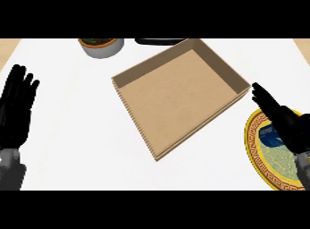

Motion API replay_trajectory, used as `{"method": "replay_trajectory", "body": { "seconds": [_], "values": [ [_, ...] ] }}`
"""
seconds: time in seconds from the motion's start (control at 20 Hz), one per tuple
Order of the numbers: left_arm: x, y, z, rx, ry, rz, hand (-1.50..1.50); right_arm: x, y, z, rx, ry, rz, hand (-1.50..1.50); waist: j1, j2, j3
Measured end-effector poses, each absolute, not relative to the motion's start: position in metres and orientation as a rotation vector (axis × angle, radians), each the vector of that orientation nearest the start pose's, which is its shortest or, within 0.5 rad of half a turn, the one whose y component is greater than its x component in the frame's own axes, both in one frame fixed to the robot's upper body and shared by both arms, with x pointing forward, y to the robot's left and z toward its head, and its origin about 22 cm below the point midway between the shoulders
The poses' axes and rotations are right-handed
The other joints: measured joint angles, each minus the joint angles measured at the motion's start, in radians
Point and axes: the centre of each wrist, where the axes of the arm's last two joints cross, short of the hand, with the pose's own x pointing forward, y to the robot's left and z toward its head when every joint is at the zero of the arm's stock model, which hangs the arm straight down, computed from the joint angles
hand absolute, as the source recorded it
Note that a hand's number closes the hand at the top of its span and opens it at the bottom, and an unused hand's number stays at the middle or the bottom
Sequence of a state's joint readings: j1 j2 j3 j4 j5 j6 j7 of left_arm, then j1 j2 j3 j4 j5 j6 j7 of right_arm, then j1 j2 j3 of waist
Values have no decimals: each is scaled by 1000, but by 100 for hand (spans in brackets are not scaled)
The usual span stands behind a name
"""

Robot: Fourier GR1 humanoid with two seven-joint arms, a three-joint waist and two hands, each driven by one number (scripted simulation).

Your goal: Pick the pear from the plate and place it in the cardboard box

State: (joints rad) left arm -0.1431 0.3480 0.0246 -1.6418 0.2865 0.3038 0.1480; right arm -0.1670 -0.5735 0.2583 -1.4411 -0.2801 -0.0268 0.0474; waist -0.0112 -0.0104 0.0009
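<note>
Hovering the black right hand (pixel 290 125) over the gold-rimmed round plate (pixel 257 154), fingers straight, holding nothing. Hiding any pear from view there. Resting the left hand (pixel 12 112) open. Leaving the shallow brown cardboard box (pixel 173 96) unfilled; grasping, placing remaining.

A shallow cardboard box (pixel 177 96) is seen lying at the middle of the white counter (pixel 64 156), turned so that one corner points toward the lower edge. At the left, the left hand (pixel 12 112) is held open with fingers straight and pointing up the view. At the right, the right hand (pixel 286 120) is stretched with straight fingers over a yellow-rimmed plate (pixel 255 150); a small blue patch is visible beside it. The pear cannot be made out. A grey pot (pixel 104 47) with a plant stands at the top edge.
</note>
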Motion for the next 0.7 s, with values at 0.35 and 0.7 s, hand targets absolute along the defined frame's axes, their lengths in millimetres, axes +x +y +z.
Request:
{"method": "replay_trajectory", "body": {
  "seconds": [0.35,0.7],
  "values": [
    [253,318,55,365,-1536,7,0,237,-371,25,-237,-1643,-91,-150,-150,-24,13],
    [237,320,28,409,-1450,-195,0,132,-446,-43,-545,-1563,-517,-150,-153,3,12]
  ]
}}
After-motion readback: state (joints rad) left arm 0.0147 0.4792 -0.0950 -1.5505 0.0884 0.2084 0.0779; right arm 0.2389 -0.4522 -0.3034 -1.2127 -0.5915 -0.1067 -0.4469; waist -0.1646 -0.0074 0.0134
